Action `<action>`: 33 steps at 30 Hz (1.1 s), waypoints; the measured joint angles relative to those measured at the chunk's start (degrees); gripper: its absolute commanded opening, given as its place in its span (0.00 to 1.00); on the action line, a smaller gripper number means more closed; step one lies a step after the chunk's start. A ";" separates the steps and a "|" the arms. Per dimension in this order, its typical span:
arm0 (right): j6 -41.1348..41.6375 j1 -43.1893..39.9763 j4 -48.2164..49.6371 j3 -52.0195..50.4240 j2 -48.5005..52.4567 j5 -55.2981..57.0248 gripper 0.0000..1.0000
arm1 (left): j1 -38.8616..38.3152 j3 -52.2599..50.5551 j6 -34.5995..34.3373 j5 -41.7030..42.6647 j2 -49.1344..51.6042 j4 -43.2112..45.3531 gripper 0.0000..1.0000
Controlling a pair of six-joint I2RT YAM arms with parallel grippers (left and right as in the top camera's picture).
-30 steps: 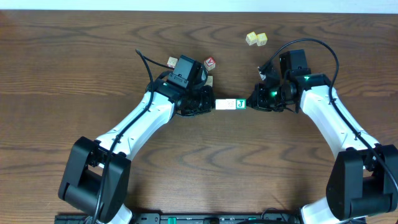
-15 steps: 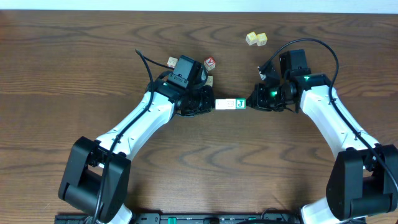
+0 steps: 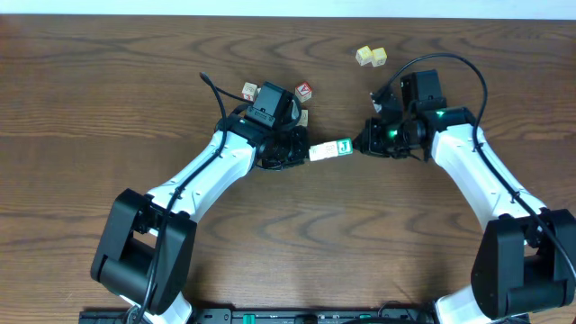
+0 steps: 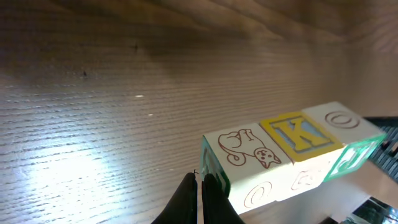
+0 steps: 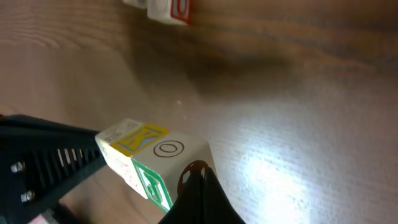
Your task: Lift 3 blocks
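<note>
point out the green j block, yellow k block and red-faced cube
green J block [image 3: 344,147], overhead view, on its green face
yellow K block [image 4: 297,133], left wrist view, on the K
red-faced cube [image 3: 304,91], overhead view, on its red face

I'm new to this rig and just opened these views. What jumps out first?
A row of three blocks is squeezed end to end between the shut left gripper and shut right gripper at mid-table, slightly slanted. Beyond it lie a red-faced cube and two pale yellow cubes near the far edge.

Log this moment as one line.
blocks: three in a row | left gripper: shut, pressing one end | right gripper: shut, pressing other end
</note>
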 measured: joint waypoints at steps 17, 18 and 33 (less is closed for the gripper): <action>2.49 0.92 7.61 -7.76 0.00 1.73 0.01 | 0.00 -0.02 -0.02 -0.70 4.63 0.48 0.07; 2.60 0.92 8.52 -8.28 0.00 1.51 0.01 | -0.02 -0.02 0.00 -0.68 5.14 0.57 0.07; 2.99 2.49 11.10 -10.05 8.04 5.29 0.01 | -1.31 -0.02 0.00 -2.80 9.49 2.10 0.07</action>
